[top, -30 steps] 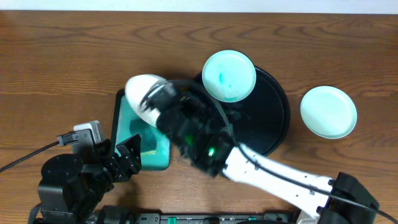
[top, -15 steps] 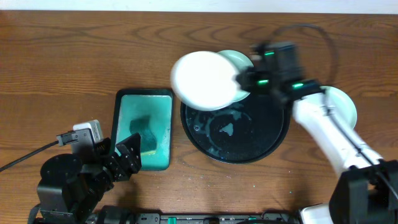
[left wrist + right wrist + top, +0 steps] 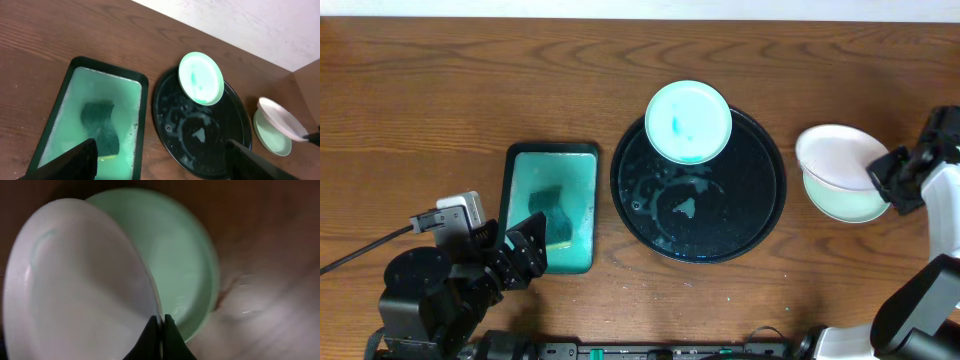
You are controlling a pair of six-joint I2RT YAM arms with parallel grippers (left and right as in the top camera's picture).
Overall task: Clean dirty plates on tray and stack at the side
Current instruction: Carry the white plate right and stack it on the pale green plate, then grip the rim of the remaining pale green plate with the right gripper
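Note:
My right gripper (image 3: 886, 172) is shut on the rim of the white plate (image 3: 835, 157) and holds it tilted just above a clean mint-green plate (image 3: 842, 203) on the table right of the tray. In the right wrist view the fingertips (image 3: 161, 322) pinch the white plate's (image 3: 75, 280) edge over the green plate (image 3: 185, 260). The black tray (image 3: 720, 225) is wet and carries a mint-green plate (image 3: 689, 122) with a teal smear at its far rim. My left gripper (image 3: 160, 160) is open and empty, high at the near left.
A teal rectangular basin (image 3: 553, 205) of soapy green water with a dark sponge (image 3: 546, 205) stands left of the tray. It also shows in the left wrist view (image 3: 95, 120). Bare wooden table lies beyond and to the far left.
My right arm carried the white plate from over the basin, across the tray, to above the clean green plate at the right. The left arm has not moved.

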